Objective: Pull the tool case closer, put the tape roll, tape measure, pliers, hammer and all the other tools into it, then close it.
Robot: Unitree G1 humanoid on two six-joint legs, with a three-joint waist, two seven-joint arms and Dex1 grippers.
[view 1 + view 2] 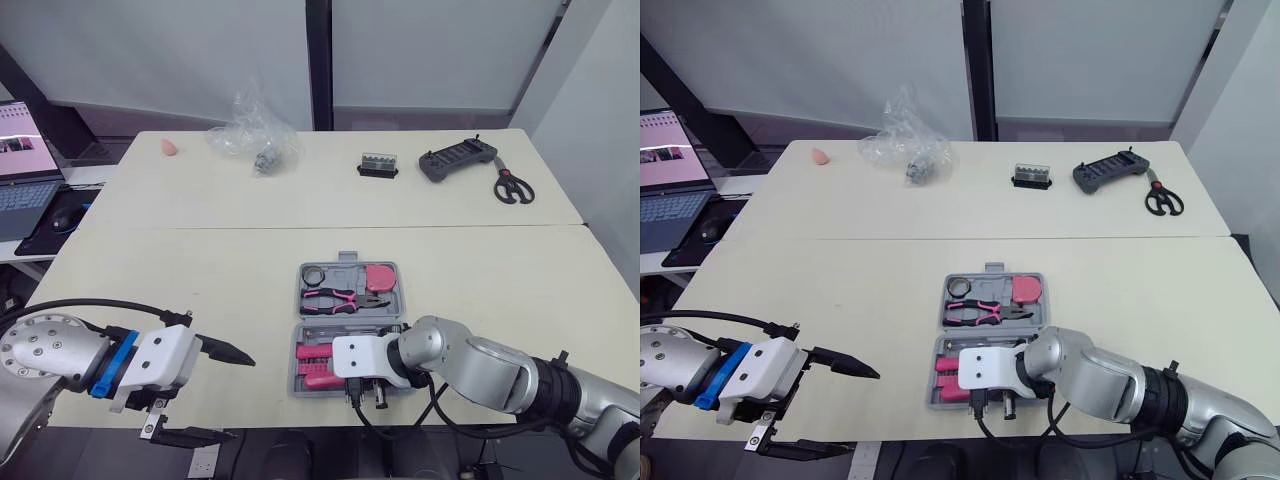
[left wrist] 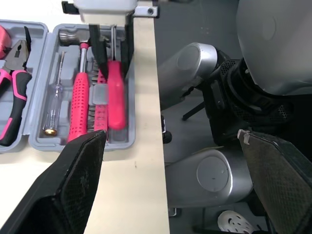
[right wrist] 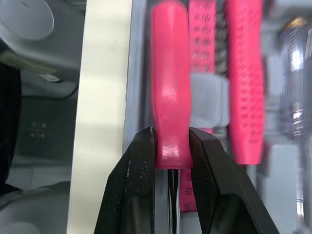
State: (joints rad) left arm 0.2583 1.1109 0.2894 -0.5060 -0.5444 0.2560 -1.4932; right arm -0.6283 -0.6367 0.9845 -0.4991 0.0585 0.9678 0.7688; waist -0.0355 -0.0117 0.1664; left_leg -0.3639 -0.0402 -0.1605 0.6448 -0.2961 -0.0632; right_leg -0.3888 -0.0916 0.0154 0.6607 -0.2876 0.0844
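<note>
The tool case (image 1: pixel 342 268) lies open on the table (image 1: pixel 200 290), and its near half stands just beside the front edge. The right gripper (image 3: pixel 171 141) is clamped on the pink-handled screwdriver (image 3: pixel 168 73), both fingers pressed against the handle at the end where a thin dark shaft begins. The left gripper (image 1: pixel 240 398) hangs spread wide and empty off the table's front edge, well apart from the case. The screwdriver rests in the slot nearest the case's front wall, beside the pink bit holder. The far half holds the tape roll (image 1: pixel 314 274), the pliers (image 1: pixel 345 297) and the tape measure (image 1: pixel 380 277).

We judge three risks from this position:

- If the fingers lift before they part, the tool comes out of its slot with them.
- If the handle is not pressed fully into its clip, it will sit proud and stop the two halves from meeting when the case is closed.
- Any sideways or outward drag from the right arm could slide the case toward the table edge, because little bare surface lies in front of it.

The screwdriver's long axis runs parallel to the front table edge and along the length of the case. As far as we can tell, the rounded butt of the handle points to the robot's left, toward the left gripper, and the shaft points to the right under the right gripper. The hammer handle lies on the same axis.
</note>
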